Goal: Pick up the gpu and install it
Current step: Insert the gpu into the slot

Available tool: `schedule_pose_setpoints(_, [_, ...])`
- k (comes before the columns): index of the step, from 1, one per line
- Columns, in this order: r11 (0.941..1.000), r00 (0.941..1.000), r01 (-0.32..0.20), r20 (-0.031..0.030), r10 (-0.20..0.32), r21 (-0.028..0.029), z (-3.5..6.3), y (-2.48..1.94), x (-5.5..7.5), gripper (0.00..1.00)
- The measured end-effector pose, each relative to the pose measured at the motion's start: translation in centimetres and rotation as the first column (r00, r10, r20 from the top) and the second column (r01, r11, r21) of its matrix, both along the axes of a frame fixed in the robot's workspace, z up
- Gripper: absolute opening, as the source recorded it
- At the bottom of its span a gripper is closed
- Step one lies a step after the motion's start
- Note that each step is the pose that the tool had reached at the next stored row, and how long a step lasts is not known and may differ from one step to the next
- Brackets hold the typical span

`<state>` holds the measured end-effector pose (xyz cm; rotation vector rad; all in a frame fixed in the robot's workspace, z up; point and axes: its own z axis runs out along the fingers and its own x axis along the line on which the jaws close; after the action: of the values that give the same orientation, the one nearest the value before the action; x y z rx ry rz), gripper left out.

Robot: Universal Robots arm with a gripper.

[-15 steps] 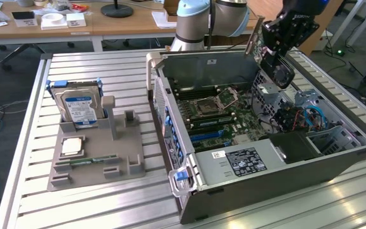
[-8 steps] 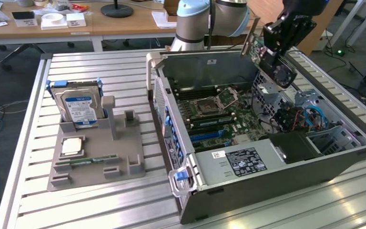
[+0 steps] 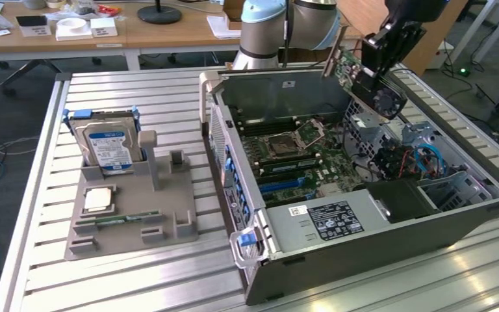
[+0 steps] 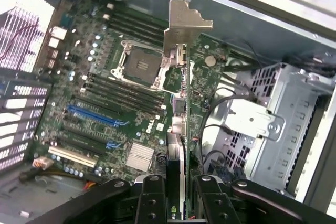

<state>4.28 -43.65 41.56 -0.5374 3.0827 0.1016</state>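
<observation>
Hold: my end effector [image 4: 178, 195] pinches the gpu [image 3: 375, 88].
Handling: I judge it light, stiff and fragile; best gripped clear of the fan [image 3: 387, 99].

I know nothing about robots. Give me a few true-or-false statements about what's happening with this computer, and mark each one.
1. The claw grips the gpu above the open computer case. True.
2. The gpu already sits in a slot. False: it hangs in the air over the motherboard.
3. The hard drive stands upright in the grey holder, at the exterior view's left of the case. True.
4. The case's side panel is on. False: the case is open, with its inside showing.
</observation>
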Motion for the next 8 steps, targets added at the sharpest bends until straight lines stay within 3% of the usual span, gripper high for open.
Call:
schedule_pose_setpoints(4, [0.9973,0.9973,-0.073,0.0000,0.073,0.0000,-0.05,0.00,0.00,0.26])
schedule_pose_setpoints(8, [0.9894,0.9894,-0.145,0.0000,0.145,0.0001,-0.10,0.00,0.00,0.26])
